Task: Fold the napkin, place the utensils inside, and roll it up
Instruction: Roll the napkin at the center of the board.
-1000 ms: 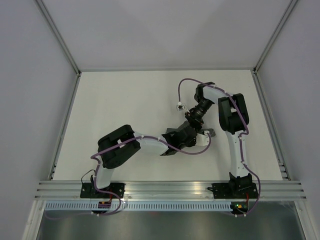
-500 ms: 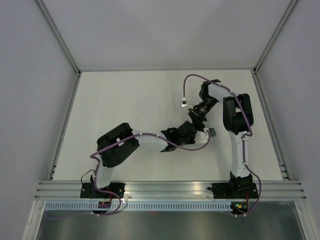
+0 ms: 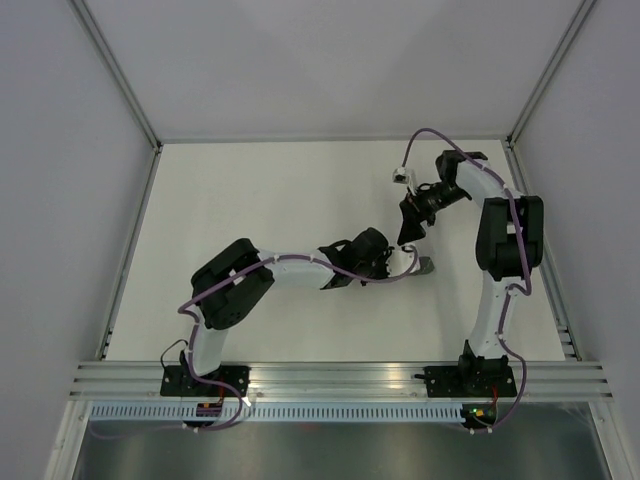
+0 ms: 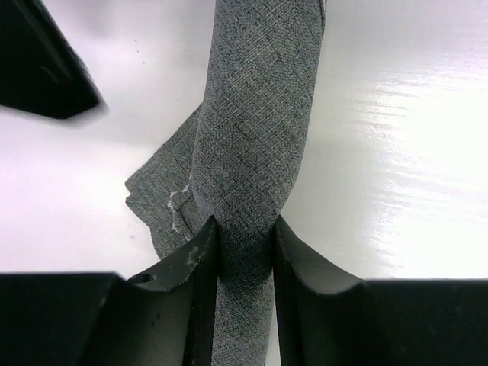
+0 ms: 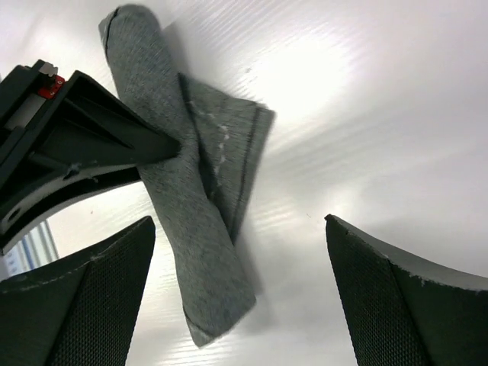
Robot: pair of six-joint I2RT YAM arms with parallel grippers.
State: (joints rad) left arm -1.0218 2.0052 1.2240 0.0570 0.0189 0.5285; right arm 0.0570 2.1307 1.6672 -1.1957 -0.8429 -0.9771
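**Inspector A:** Surface and arms?

**Inspector B:** White table (image 3: 250,200). The left arm (image 3: 290,272) reaches across it to right of centre. The right arm (image 3: 500,240) bends back toward the same spot.

**A:** Where is the napkin?

**B:** The dark grey napkin (image 4: 255,114) is rolled into a tight tube and lies on the table right of centre. From above only one end shows.

**A:** Grippers?

**B:** The left gripper (image 4: 244,244) has its fingers (image 4: 202,259) clamped on the roll, one pressed to each side, partway along its length. The right gripper (image 5: 238,223) hangs over the roll, fingers spread wide and clear of it.

**A:** Orientation?

**B:** In the left wrist view the long axis runs straight ahead between the fingers. In the right wrist view it lies diagonally, upper left to lower middle. A loose corner flap (image 5: 229,145) with pale stitching sticks out sideways at mid-length.
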